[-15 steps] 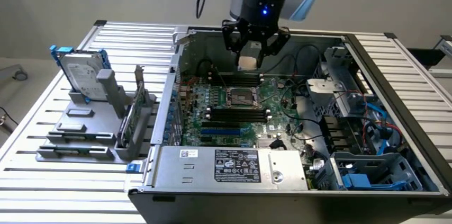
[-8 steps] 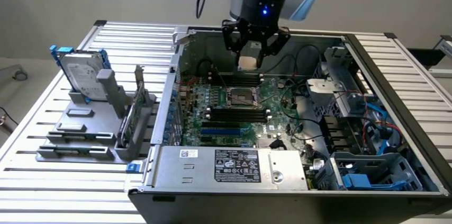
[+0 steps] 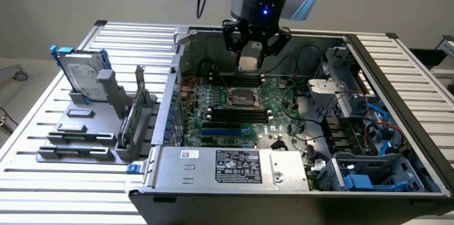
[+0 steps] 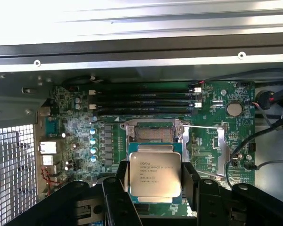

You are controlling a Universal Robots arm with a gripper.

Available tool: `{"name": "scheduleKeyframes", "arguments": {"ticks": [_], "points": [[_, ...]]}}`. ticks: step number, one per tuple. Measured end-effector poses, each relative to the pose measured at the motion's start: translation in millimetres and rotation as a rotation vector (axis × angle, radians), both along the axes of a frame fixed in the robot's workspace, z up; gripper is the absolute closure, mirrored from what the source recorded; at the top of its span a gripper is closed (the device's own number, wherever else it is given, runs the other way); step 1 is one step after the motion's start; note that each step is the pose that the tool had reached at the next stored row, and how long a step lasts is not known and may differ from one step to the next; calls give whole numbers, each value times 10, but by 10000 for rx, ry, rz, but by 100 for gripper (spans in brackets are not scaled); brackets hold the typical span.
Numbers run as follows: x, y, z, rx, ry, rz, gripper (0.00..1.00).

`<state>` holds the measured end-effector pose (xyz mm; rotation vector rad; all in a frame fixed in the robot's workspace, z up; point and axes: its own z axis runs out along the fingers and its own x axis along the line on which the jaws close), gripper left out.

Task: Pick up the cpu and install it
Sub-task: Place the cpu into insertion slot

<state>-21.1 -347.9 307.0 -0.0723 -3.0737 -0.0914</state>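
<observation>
Holding cpu (image 4: 154,175) btwn gripper (image 3: 251,60) jaws, clamped on its edges, upper centre of exterior view, above motherboard socket (image 3: 240,97) in pc case (image 3: 212,167).

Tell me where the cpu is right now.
The cpu sits clamped in the gripper, hovering above the motherboard inside the open computer case; in the exterior view it hangs just beyond the open socket, near the case's far wall.
</observation>
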Motion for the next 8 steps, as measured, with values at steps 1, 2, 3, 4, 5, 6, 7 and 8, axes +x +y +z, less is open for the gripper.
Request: {"name": "scheduleKeyframes", "arguments": {"ticks": [1, 2, 3, 4, 5, 6, 7, 8], "points": [[-3, 0, 1, -1, 1, -103, 45], [-6, 0, 0, 1, 0, -210, 45], [-7, 0, 1, 3, 0, -325, 45], [-6, 0, 1, 3, 0, -470, 45], [-7, 0, 0, 5, 0, -604, 45], [-7, 0, 1, 4, 0, -774, 45], [-7, 0, 1, 5, 0, -929, 45], [-7, 0, 0, 5, 0, -1087, 45]]}}
